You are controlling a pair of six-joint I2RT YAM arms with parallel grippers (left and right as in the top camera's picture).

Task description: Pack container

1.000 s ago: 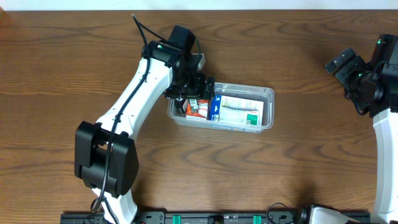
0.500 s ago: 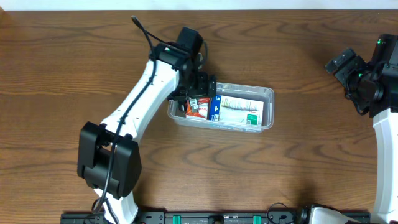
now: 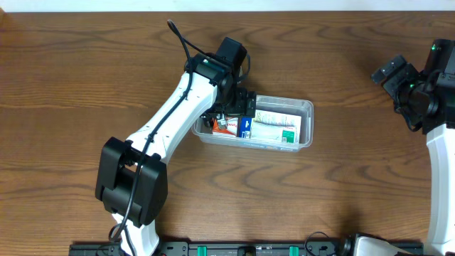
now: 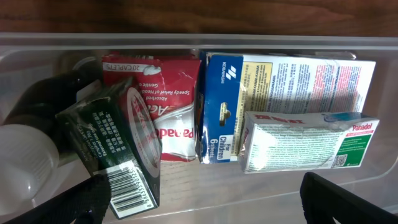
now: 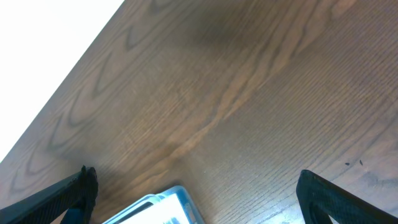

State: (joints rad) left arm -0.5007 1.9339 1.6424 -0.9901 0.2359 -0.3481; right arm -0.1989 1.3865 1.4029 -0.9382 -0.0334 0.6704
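Clear plastic container [image 3: 304,122] sits right under the left gripper [image 4: 204,186], whose jaws stand wide and empty; the right gripper [image 5: 198,182] gapes too, well off. That tilted dark green box [image 4: 112,146] beneath could snag a finger and drag the container.

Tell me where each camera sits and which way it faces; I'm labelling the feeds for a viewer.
Overhead: fixed above the table, looking straight down at the container; both arms show, the left gripper over the container, the right gripper far right.
Left wrist: on the left arm, looking down into the container at packed boxes; its open fingers frame the bottom corners.
Right wrist: on the right arm, facing bare table; its open fingers show likewise.
Shared: overhead and left wrist both show the blue-and-white box.
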